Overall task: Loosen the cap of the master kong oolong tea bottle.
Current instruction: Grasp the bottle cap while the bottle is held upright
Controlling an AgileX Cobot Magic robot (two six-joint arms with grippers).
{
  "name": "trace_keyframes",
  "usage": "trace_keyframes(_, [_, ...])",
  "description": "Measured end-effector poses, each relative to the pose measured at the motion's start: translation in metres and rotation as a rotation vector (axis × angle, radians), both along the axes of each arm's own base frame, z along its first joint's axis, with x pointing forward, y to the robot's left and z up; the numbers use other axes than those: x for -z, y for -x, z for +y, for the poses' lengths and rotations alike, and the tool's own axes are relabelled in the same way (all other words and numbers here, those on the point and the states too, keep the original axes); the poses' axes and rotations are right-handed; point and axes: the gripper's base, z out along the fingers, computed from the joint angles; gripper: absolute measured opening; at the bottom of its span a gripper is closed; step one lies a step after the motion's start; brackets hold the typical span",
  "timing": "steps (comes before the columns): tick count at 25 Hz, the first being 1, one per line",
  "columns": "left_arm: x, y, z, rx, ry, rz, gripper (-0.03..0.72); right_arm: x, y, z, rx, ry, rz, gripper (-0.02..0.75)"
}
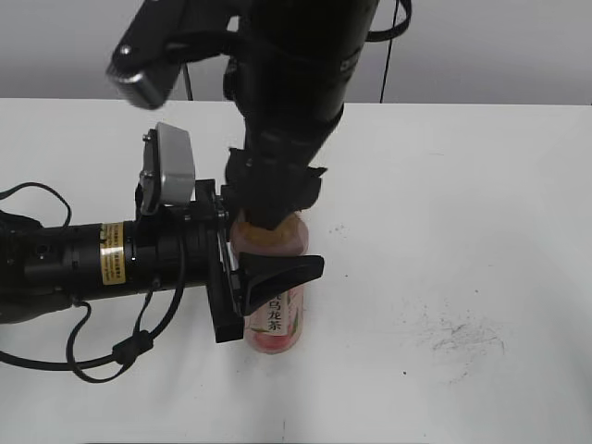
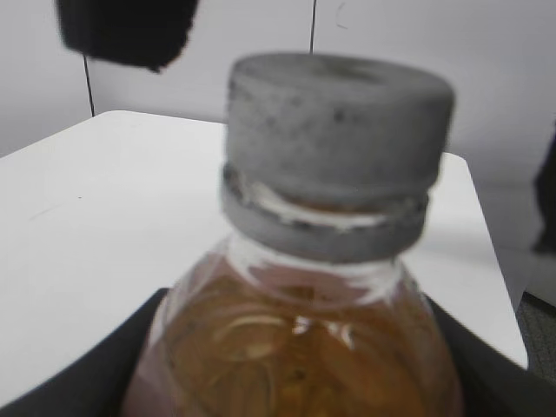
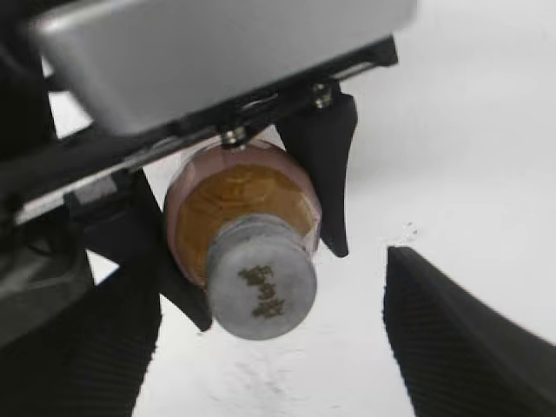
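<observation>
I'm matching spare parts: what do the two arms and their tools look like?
Both arms are black. The left arm is a tube with a yellow-and-white sticker, loose black cables and a silver-grey camera box. The right tool has black, finely ribbed fingers.

bottle label [image 1: 276, 315]: 乌龙茶 | cap [image 3: 261, 278]: logo unreadable

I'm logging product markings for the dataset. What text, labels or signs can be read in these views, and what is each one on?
"乌龙茶", black characters on the white strip of the bottle label, exterior view; the characters above are hidden by the left gripper.
Cap top: dark printed mark, too blurred to read.
Yellow sticker on the left arm: print too small to read.
Nothing readable in the left wrist view.
</observation>
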Motion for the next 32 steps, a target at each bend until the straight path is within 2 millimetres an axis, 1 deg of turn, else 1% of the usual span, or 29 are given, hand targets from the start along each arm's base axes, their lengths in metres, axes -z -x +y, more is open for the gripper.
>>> trace_keyframes(5, [0.0001, 0.0, 0.0, 0.0, -0.001, 0.0, 0.445, 0.0, -0.0006, -0.0005, 0.527, -0.096, 0.114, 0.587])
trace_keyframes(7, [0.0001, 0.0, 0.0, 0.0, -0.001, 0.0, 0.445, 0.0, -0.0007, -0.0006, 0.672, -0.123, 0.145, 0.586])
trace_keyframes(9, [0.0001, 0.0, 0.0, 0.0, -0.001, 0.0, 0.445, 0.0, -0.0007, -0.0006, 0.745, -0.137, 0.162, 0.58])
trace_keyframes(11, [0.0001, 0.0, 0.0, 0.0, -0.001, 0.0, 0.445, 0.0, -0.0007, -0.0006, 0.777, -0.143, 0.169, 0.551])
trace_keyframes(13, [0.0001, 0.0, 0.0, 0.0, -0.001, 0.0, 0.445, 0.0, -0.0007, -0.0006, 0.786, -0.145, 0.171, 0.493])
trace_keyframes(17, [0.0, -0.0002, 0.0001, -0.003, 0.0, 0.002, 0.445, 0.0, -0.0004, -0.0003, 0.792, -0.148, 0.178, 0.32])
trace_keyframes(18, [0.0, -0.0002, 0.0001, -0.003, 0.001, 0.003, 0.445, 0.0, 0.0, 0.0, 0.793, -0.15, 0.183, 0.288])
trace_keyframes(22, [0.0001, -0.0007, 0.0002, -0.009, 0.001, 0.008, 0.445, 0.003, -0.0015, 0.0018, 0.777, -0.143, 0.18, 0.282])
trace_keyframes(27, [0.0002, -0.0017, 0.0006, -0.02, 0.002, 0.018, 0.445, 0.0034, -0.0028, 0.0027, 0.69, -0.129, 0.154, 0.271])
trace_keyframes(30, [0.0002, -0.0017, 0.0006, -0.02, 0.002, 0.018, 0.445, 0.0027, -0.0028, 0.0024, 0.535, -0.101, 0.115, 0.271])
trace_keyframes(32, [0.0001, -0.0013, 0.0005, -0.016, 0.002, 0.014, 0.445, 0.0013, -0.0019, 0.0023, 0.365, -0.075, 0.081, 0.271])
